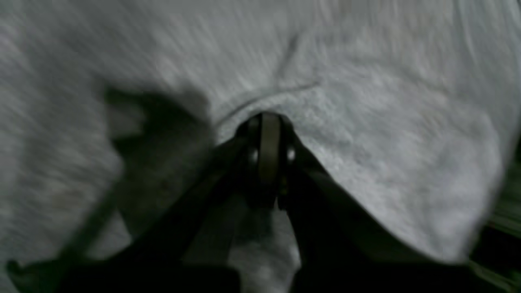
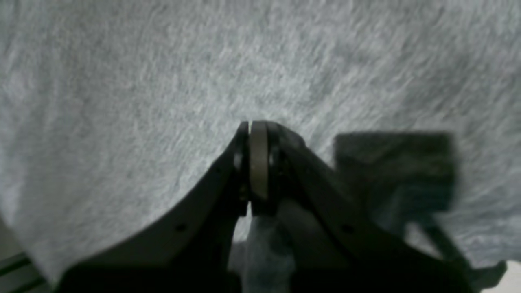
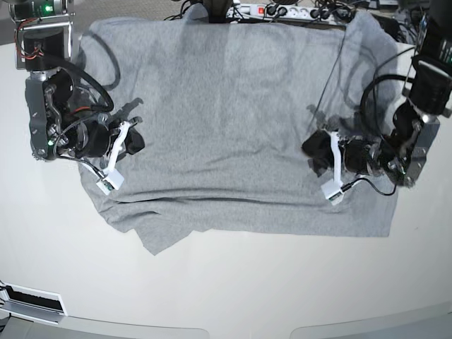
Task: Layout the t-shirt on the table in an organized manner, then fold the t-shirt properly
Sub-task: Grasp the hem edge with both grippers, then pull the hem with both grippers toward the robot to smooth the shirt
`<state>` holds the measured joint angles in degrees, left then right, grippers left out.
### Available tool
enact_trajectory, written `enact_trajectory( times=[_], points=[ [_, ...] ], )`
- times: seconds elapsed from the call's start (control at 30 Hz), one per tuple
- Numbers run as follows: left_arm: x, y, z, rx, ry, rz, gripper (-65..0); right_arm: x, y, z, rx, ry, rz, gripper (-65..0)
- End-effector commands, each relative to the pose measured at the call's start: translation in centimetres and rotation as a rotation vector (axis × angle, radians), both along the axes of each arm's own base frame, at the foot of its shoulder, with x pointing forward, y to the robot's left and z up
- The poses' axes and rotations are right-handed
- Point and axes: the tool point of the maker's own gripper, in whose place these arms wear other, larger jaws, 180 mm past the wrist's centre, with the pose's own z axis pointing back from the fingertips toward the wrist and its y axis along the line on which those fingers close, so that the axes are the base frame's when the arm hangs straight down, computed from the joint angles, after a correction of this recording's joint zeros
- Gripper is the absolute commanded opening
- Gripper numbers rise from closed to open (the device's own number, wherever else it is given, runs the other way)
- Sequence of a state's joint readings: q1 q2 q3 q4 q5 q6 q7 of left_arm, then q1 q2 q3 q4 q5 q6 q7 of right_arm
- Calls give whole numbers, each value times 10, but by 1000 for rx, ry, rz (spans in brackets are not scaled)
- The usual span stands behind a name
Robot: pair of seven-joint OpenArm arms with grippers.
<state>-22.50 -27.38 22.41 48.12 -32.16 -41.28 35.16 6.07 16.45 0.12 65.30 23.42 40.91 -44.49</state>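
**Two Arms Pinch a Grey Shirt**

The t-shirt (image 3: 226, 127) lies spread out on the table (image 3: 233, 289). It is grey and covers most of the far half of the white table top. Its near edge is not straight. A flap of cloth hangs down lower on the left side of the base view, and the far edge reaches the back of the table, by a power strip (image 3: 282, 10) and some cables.

The right gripper (image 3: 131, 141) sits on the left side of the base view. It is a little above the table, near the shirt's edge on that side. In the right wrist view, the right gripper (image 2: 256, 162) has its two fingers pressed tight together, and a bit of grey cloth bunches up just behind the tips (so it is pinching the shirt).

The left gripper (image 3: 318, 152) sits on the right side of the base view, also a little above the table. In the left wrist view, the left gripper (image 1: 268, 150) is clamped tight too. A curved seam of the shirt runs right at its tips, and cloth is squeezed between the fingers. This view is blurry.

The two grippers are well apart, one on each side of the shirt.
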Motion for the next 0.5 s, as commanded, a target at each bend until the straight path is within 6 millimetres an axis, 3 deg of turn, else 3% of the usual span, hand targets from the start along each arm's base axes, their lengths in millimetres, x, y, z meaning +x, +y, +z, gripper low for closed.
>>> enact_trajectory(
  times=[0.0,0.17,0.3,0.47],
  points=[
    [-2,18,-10,118,-11,-39,-650,18,-13,9,-47,-52,-26,-650],
    [32,19,-9,203,-209,-18,-650,46,-25,20,-99,-155,-90,-650],
    [60,18,5,233,-344,-38,-650,69,-32,35,-124,-221,-122,-650],
    [89,21,20,310,-410,-102,-650,106,-54,60,-209,-301,-217,-650]
  ],
)
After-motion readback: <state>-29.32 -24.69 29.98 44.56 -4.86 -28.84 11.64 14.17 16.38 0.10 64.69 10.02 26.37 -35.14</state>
